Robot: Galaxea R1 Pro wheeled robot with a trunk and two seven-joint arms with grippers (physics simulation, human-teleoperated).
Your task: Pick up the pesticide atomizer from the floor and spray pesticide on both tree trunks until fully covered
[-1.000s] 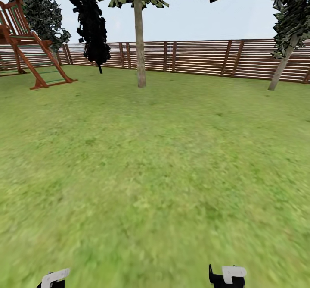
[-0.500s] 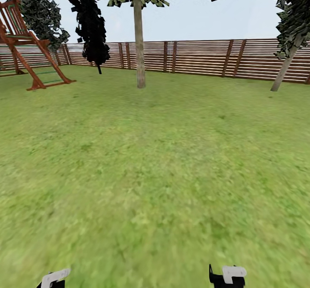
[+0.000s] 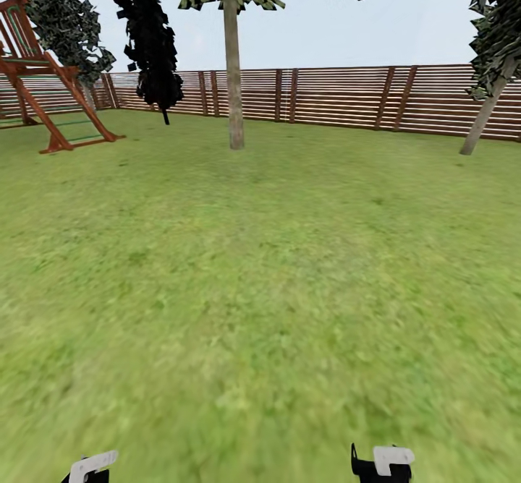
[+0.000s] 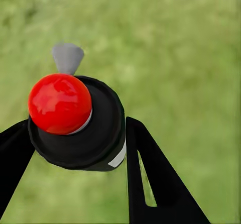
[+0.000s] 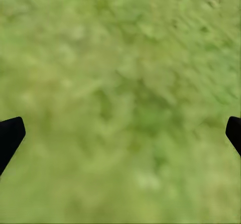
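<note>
Meanwhile, left gripper (image 4: 75,143) jaws clamp the pesticide atomizer (image 4: 75,121); right gripper (image 5: 120,133) jaws spread wide; tree trunk (image 3: 233,63) upper centre.

Seemingly a garden: lawn (image 3: 260,288), slatted fence (image 3: 347,96), trees (image 3: 233,56).

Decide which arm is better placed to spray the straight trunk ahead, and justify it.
Left. Its tool is shut on the atomizer, nozzle facing away from the camera; the right tool is open and holds nothing. The trunk stands far across the lawn.

Glossy red-capped atomizer (image 4: 75,121); slatted wooden fence (image 3: 340,100).
</note>
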